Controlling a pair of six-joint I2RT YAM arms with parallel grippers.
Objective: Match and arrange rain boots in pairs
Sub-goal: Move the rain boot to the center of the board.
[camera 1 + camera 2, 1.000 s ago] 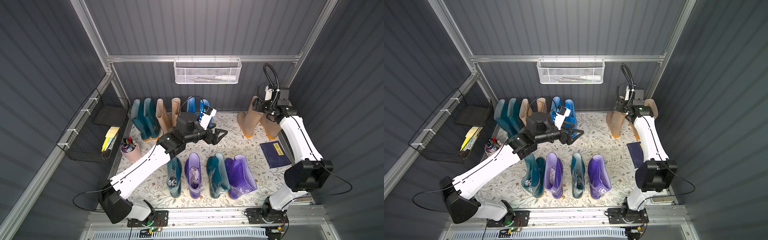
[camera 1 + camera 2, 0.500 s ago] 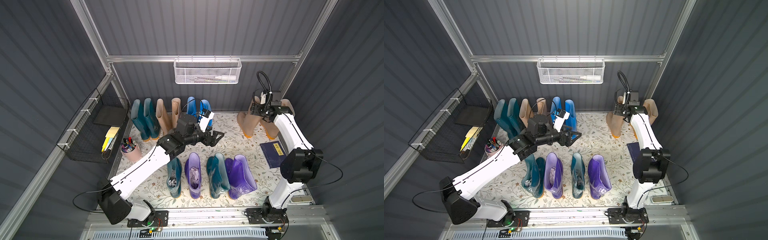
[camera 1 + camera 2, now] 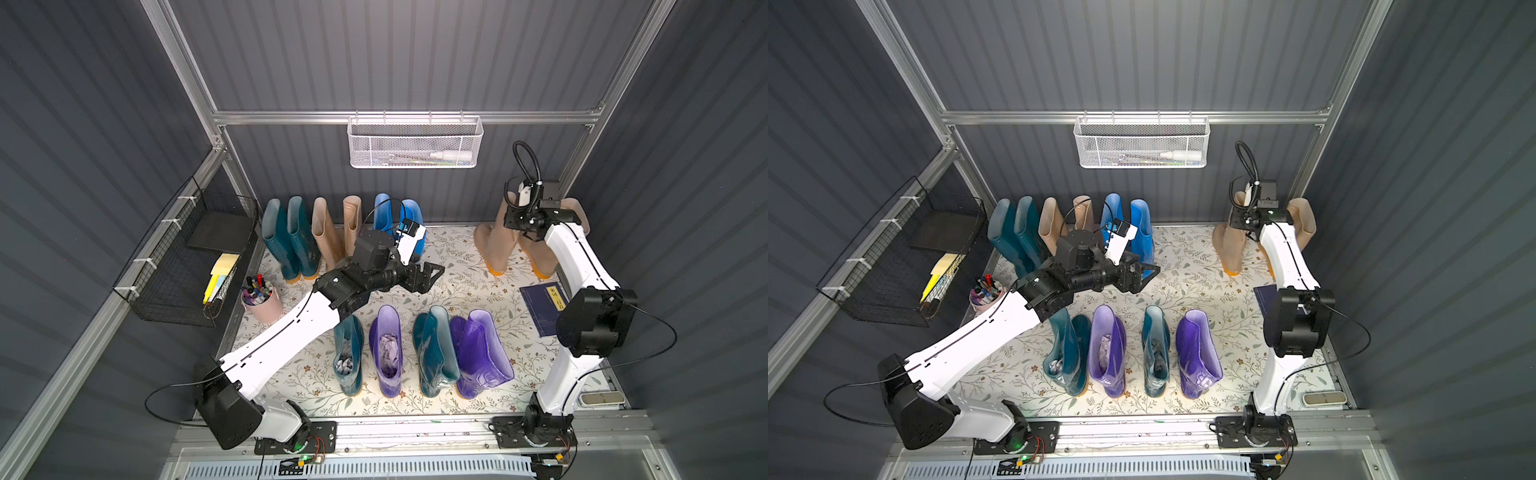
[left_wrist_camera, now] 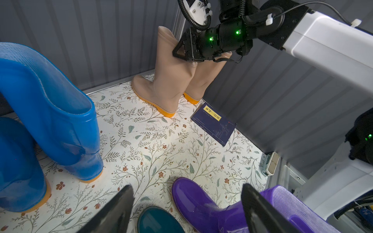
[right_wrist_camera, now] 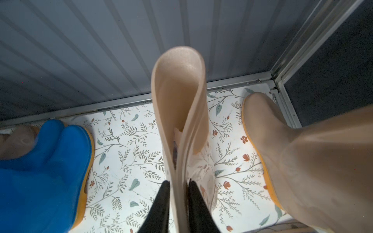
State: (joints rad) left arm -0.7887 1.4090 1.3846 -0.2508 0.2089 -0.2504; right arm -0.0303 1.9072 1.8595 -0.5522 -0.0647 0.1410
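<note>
a floral mat (image 3: 461, 266) covers the floor. grey ribbed walls (image 3: 374, 62) close three sides, with a white mesh basket (image 3: 413, 143) on the back wall and a black wire basket (image 3: 187, 266) on the left. along the back wall stand a teal pair (image 3: 286, 241), a beige pair (image 3: 324, 232) and a blue pair (image 3: 415, 210). the front row (image 3: 388, 345) alternates teal, purple, teal, purple. the right gripper (image 5: 179, 186) is pinched narrow on the collar of the corner beige boot (image 5: 179, 90), flattening it. that boot stands sole-down just beside a second beige boot (image 5: 282, 145) in the back right corner. the left gripper (image 4: 187, 203) hangs wide open, holding nothing, over the mat between the two rows. bare mat lies between the blue pair and the corner boots. a dark blue book (image 3: 542, 307) lies flat by the right wall.
</note>
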